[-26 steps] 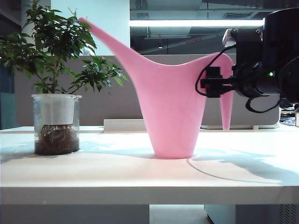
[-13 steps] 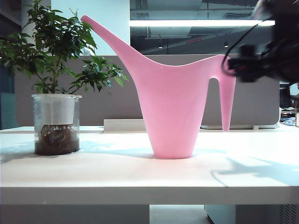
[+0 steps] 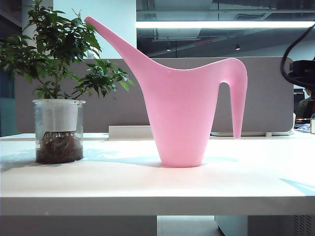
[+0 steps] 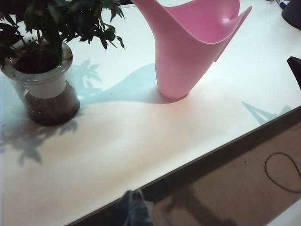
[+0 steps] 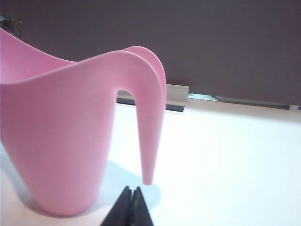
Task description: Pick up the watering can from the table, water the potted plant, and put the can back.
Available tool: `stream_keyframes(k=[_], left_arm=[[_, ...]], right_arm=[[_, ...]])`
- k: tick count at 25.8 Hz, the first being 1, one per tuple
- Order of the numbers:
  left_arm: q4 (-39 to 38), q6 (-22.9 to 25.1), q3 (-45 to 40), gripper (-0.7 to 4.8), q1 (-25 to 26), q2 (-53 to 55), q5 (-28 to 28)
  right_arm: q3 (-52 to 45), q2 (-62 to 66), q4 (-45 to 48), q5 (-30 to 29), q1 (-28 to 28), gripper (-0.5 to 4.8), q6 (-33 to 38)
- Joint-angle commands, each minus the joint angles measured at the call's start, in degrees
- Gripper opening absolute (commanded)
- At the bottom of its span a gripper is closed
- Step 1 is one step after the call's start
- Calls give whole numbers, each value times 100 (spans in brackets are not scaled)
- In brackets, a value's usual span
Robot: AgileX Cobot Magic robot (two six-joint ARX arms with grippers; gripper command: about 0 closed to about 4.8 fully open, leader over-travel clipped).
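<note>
The pink watering can [image 3: 182, 113] stands upright on the white table [image 3: 147, 182], its spout slanting up toward the potted plant [image 3: 59, 54] at the left. Nothing holds the can. In the right wrist view my right gripper [image 5: 131, 189] is shut and empty, well above the table a short way back from the free point of the can's handle [image 5: 148, 141]. Only a dark bit of the right arm [image 3: 302, 71] shows at the exterior view's right edge. My left gripper [image 4: 133, 193] is shut and hovers over the table's front edge, well away from the can [image 4: 188, 52] and the plant [image 4: 42, 70].
A grey partition [image 3: 275, 98] runs behind the table. Beyond the table's front edge [image 4: 211, 150] lies brown floor with a cable loop [image 4: 282, 172]. A dark part [image 4: 295, 70] pokes in beside the table near the can.
The right gripper let go of the can's handle, pulled back to the right almost out of the exterior view, and closed. The can and plant stayed put.
</note>
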Motion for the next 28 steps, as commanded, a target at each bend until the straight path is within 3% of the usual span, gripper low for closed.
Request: stream_keyframes(k=[1,4,7,11,14,16,17,22,28], left_arm=[[52,2,-11,-5,7,-68,15],[479,0,-413,-5,9,-280,33],[1185,0,-1346,-5,9,-811,31],[1517,153,-2444,-6,11,-1198,-70],[3508,214,-3421,-5,9,-1491,-177],[4330,286,-3910,-5,9,-1681,-247],[4968,251,-4389,-5,9,-1921,-706],[5228,-260,-5294,-5,9,-2957,-2415],[5272,-319,-5781,-5,9,-3053,-2712]], right_arm=[[-39,-50,-7,-28,170,-1,22],[-39,-37,-271,-20,186,-1,22],[-39,-37,-501,-4,181,-1,22],[-39,-37,-614,-4,181,-1,22],[-39,-37,-621,-7,181,-1,22],[-39,-37,-616,-4,181,-1,20],[-39,-37,-616,-4,181,-1,22],[-39,-37,-616,-9,181,-1,20],[-37,-37,-654,-2,179,-1,20]])
